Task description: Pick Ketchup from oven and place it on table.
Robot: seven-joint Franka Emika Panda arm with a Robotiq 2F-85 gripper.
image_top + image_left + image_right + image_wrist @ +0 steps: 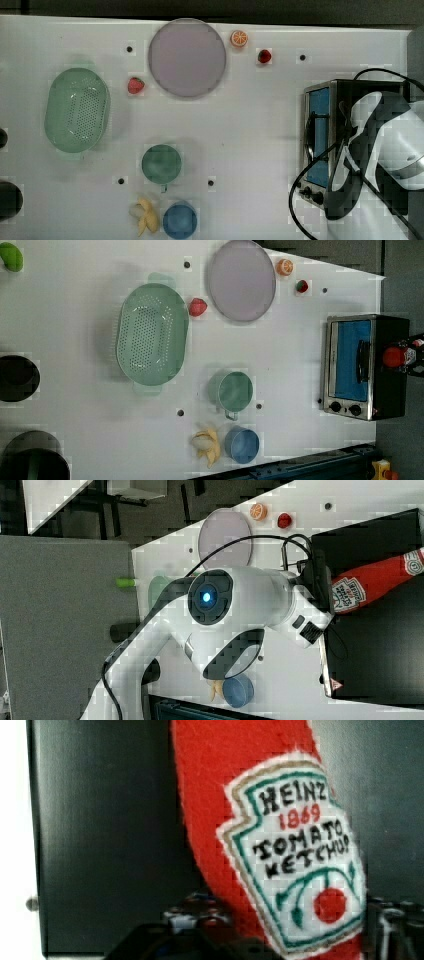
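White table (260, 125) carries oven (320, 135), colander (76, 110), plate (186, 57), cups, fruit.

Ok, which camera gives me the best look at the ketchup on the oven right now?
The right view: the ketchup lies on the oven top, by the gripper. The wrist view gives a label close-up. The left view shows only one red end.

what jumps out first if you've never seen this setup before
The red ketchup bottle lying on the black top of the oven grabs the eye, with the white arm's gripper at its base in the right view. On the white table, the large pale round plate sits near the top view's upper edge, and the green colander lies toward the top view's left.
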